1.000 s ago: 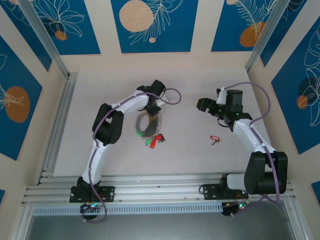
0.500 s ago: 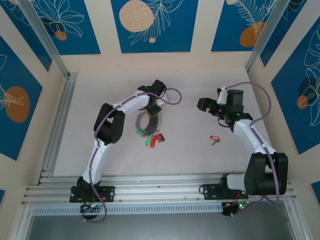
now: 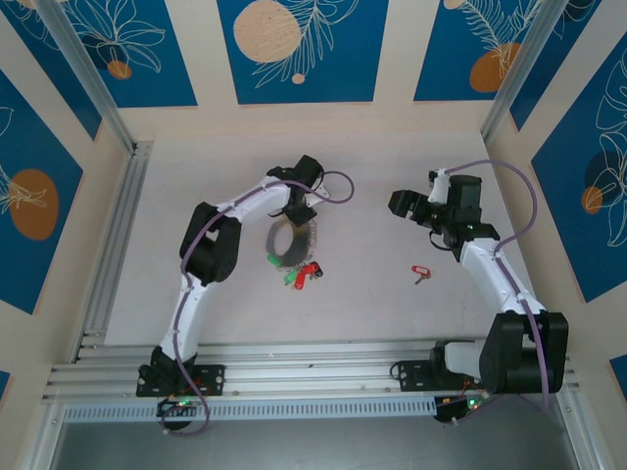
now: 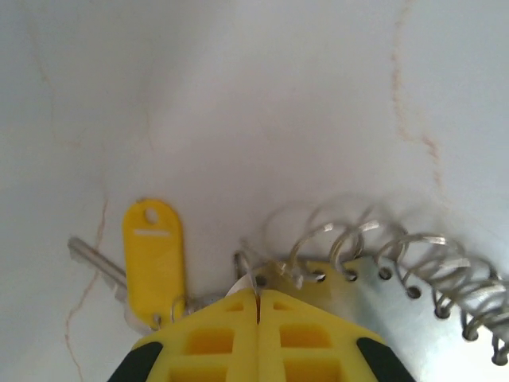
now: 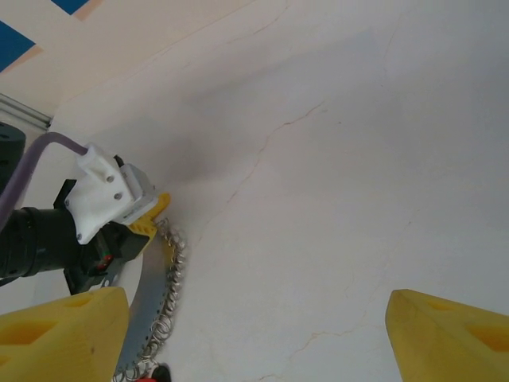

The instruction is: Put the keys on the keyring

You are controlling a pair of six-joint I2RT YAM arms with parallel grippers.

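Note:
The keyring is a wide grey metal band edged with small wire rings, standing on the table's middle. My left gripper is shut on its far rim; in the left wrist view the yellow fingertips meet with thin metal pinched between them, beside the grey band and its wire rings. A yellow-headed key lies just left of the jaws. Red and green keys lie at the ring's near side. One red key lies apart at the right. My right gripper hangs open and holds nothing.
In the right wrist view, the keyring and my left gripper's yellow tip sit at the left, with bare white table between my wide fingers. Patterned walls enclose the table; an aluminium rail runs along the left.
My left gripper has closed fully on the keyring's rim. The right arm has drifted slightly to the right, its jaws still wide.

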